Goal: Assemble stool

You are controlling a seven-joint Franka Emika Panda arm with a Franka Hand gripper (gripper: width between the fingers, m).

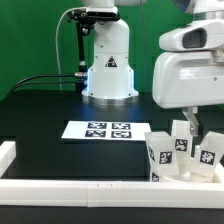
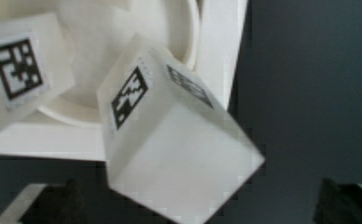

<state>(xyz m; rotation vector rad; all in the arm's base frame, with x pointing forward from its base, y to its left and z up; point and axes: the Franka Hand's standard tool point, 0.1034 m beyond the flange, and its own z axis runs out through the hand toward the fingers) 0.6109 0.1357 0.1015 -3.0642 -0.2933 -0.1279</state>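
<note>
White plastic is what almost everything of the task is made of, and all of it is gathered near one landmark, the long white frame rail [image 1: 90,184] that runs along the near edge of the black surface [image 1: 40,120]. Largest is the round seat [image 2: 151,90]: in the wrist view it shows as a wide pale disc behind the other parts, so I judge that it lies flat in the corner where the rail ends, at the exterior view's right. Next come the legs [image 1: 160,155], stubby blocks with square tags, which stand close together just behind the rail in that same corner. One leg [image 2: 178,150] fills the middle of the wrist view, tilted, with its long axis slanting across the picture and a tag on each of two faces.

Above this group hangs the gripper [image 1: 190,125]. Its fingers are spread wide and hold nothing; two dark fingers show at the lower corners of the wrist view, apart from the leg. The tilted leg lies directly under the fingers and partly over the seat, so I think the coming move is a straight descent, with the wrist turned until the fingers cross the short side of the leg.

The marker board [image 1: 97,130] lies flat further behind the rail, well apart from the parts.
</note>
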